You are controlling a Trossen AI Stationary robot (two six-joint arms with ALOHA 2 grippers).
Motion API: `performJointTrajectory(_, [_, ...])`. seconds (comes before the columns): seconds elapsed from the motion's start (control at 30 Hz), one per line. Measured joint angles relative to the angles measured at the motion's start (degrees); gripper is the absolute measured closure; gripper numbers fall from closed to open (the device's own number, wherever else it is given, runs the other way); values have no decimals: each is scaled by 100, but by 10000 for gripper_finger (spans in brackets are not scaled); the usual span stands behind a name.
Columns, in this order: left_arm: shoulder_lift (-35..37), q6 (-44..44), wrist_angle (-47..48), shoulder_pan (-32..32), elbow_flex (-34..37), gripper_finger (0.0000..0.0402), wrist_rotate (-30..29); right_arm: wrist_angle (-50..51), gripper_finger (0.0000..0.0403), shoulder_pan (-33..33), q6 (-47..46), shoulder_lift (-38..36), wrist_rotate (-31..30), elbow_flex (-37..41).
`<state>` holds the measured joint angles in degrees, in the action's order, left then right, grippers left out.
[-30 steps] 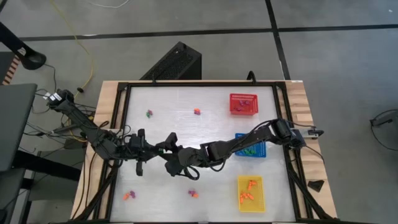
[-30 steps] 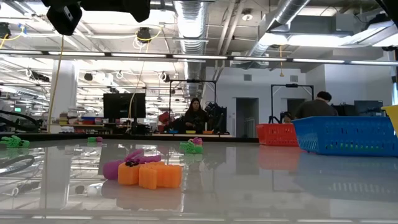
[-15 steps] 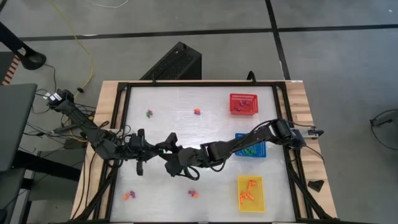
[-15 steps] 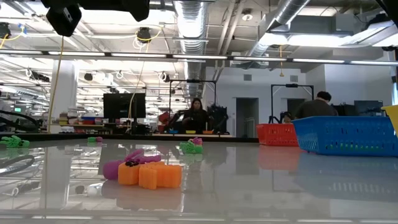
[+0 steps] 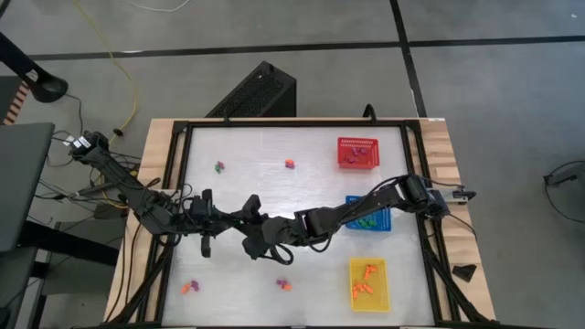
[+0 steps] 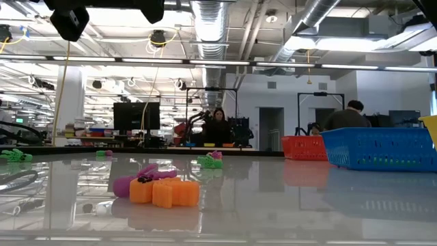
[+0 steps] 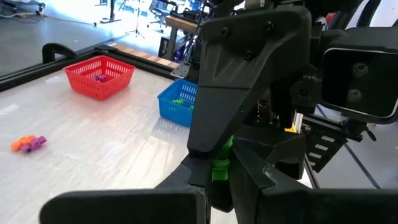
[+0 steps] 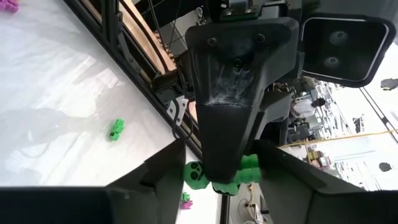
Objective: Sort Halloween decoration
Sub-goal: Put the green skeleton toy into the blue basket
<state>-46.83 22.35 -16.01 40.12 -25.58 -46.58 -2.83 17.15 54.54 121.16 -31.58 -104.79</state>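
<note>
Over the glossy white table (image 5: 238,146), the left gripper (image 5: 239,220) reaches in high, fingers pinched on a knobbly green trinket (image 7: 221,167). The right gripper (image 5: 255,239) meets it mid-table, fingers spread around that trinket. Other trinkets (image 6: 164,189) lie scattered; red (image 5: 357,152), blue (image 5: 369,219) and yellow (image 5: 368,284) mesh baskets sit rightward.

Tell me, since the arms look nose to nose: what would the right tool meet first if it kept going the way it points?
The left tool, most likely: it faces the right tool head-on, with a green trinket between them. How much gap remains is unclear.
</note>
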Motion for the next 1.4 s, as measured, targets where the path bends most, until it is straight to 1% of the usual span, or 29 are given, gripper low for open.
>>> performJointTrajectory(0.17, [2,22,1,0,0,382,-20,-1,223,2,-2,0,-30,0])
performJointTrajectory(0.33, [2,-7,2,0,0,375,17,4,219,2,-2,0,-28,0])
performJointTrajectory(0.47, [2,-169,0,0,0,337,28,19,214,1,1,0,-31,0])
performJointTrajectory(0.63, [70,-284,18,2,0,283,49,50,224,2,17,0,-128,0])
performJointTrajectory(0.77, [198,-326,49,2,0,254,68,45,233,2,17,0,-156,-4])
performJointTrajectory(0.87, [342,-325,153,2,2,239,118,39,238,2,17,-4,-163,-7])
performJointTrajectory(1.2, [791,-177,652,0,2,233,82,143,259,20,13,4,-131,-4])
performJointTrajectory(1.4, [1274,-282,896,0,3,232,88,179,261,70,89,4,-159,-4])
